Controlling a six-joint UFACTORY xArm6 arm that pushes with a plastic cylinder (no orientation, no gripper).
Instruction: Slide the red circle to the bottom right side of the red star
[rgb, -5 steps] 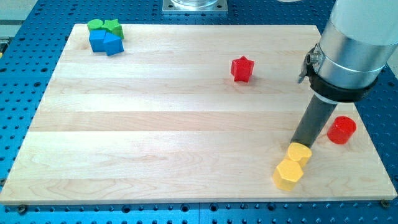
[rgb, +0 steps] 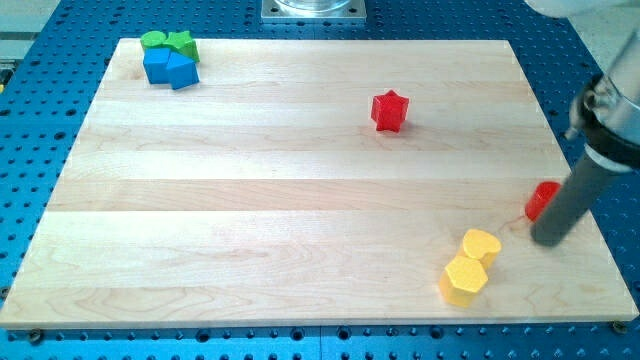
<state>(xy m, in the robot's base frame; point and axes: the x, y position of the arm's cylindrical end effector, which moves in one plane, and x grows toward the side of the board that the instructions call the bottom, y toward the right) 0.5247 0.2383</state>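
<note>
The red star (rgb: 390, 110) sits on the wooden board right of centre, toward the view's top. The red circle (rgb: 541, 199) lies near the board's right edge, partly hidden behind my rod. My tip (rgb: 549, 240) rests on the board just below and right of the red circle, touching or almost touching it. The red circle is far below and to the right of the red star.
A yellow heart (rgb: 481, 245) and a yellow hexagon (rgb: 464, 280) lie together left of my tip. At the top left corner, two green blocks (rgb: 168, 42) and two blue blocks (rgb: 169, 68) are clustered. The board's right edge (rgb: 590, 215) is close to my tip.
My rod has moved right, from beside the yellow heart to the right side of the red circle, now covering part of it. The red circle has shifted slightly up the view; the other blocks have stayed in place.
</note>
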